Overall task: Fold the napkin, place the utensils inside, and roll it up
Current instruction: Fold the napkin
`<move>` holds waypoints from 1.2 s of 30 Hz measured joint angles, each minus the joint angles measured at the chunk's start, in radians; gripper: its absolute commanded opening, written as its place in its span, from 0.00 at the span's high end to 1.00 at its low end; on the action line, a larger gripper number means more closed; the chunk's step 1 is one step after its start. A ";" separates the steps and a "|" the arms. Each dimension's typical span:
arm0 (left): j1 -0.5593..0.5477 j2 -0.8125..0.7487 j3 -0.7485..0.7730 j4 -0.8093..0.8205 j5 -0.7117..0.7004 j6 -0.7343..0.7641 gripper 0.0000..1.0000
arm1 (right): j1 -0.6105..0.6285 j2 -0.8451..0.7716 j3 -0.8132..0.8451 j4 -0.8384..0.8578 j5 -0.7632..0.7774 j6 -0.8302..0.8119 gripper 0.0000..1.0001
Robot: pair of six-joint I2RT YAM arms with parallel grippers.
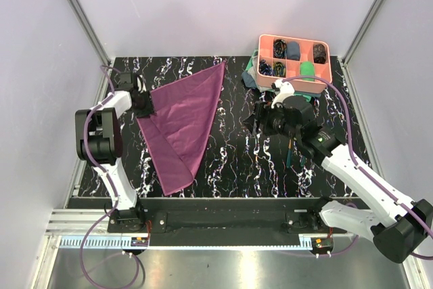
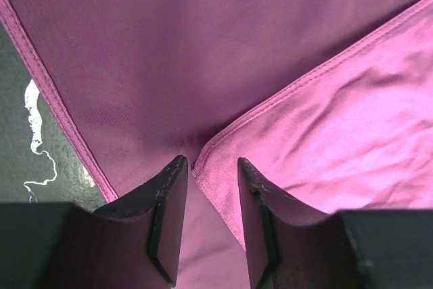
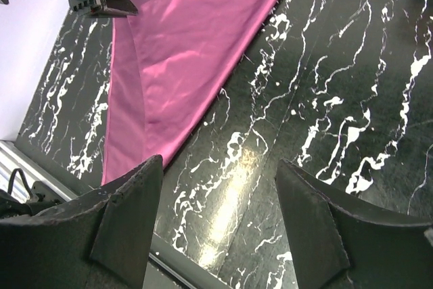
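Left end effector (image 2: pixel 210 164): released, jaws narrowly parted, straddling the napkin's (image 2: pixel 223 52) folded-over corner near the bench's (image 1: pixel 230 160) left edge. Right end effector (image 3: pixel 220 162): released, jaws wide, holding nothing, above bare bench right of centre. Napkin lies folded into a triangle across the left half, tip toward the far edge. Two utensil handles show beneath my right arm.
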State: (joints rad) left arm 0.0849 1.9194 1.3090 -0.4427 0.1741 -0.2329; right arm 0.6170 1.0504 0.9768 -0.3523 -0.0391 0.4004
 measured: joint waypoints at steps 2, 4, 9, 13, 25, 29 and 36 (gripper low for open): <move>0.000 0.007 0.000 0.000 -0.002 0.000 0.62 | 0.000 0.000 0.000 -0.009 0.002 0.000 0.24; 0.000 0.017 0.000 0.001 -0.002 0.000 0.69 | 0.000 0.000 0.000 -0.015 0.002 0.000 0.24; 0.000 0.043 0.005 0.003 -0.003 0.000 1.00 | 0.000 0.000 0.000 -0.027 0.003 0.000 0.24; 0.001 0.043 0.007 0.006 -0.009 -0.001 1.00 | 0.000 0.000 0.000 -0.038 0.005 0.004 0.24; 0.029 0.042 0.091 -0.019 -0.076 0.024 1.00 | 0.000 0.000 -0.001 -0.049 0.004 0.012 0.24; 0.058 0.042 0.128 -0.031 -0.085 0.031 1.00 | 0.000 -0.001 -0.001 -0.055 0.004 0.012 0.24; 0.096 0.078 0.241 -0.064 -0.096 0.054 1.00 | 0.000 -0.010 -0.008 -0.068 0.005 0.012 0.24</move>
State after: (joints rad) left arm 0.1806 1.9972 1.5497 -0.5068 0.0784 -0.1791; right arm 0.6170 1.0405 0.9688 -0.4202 -0.0341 0.4122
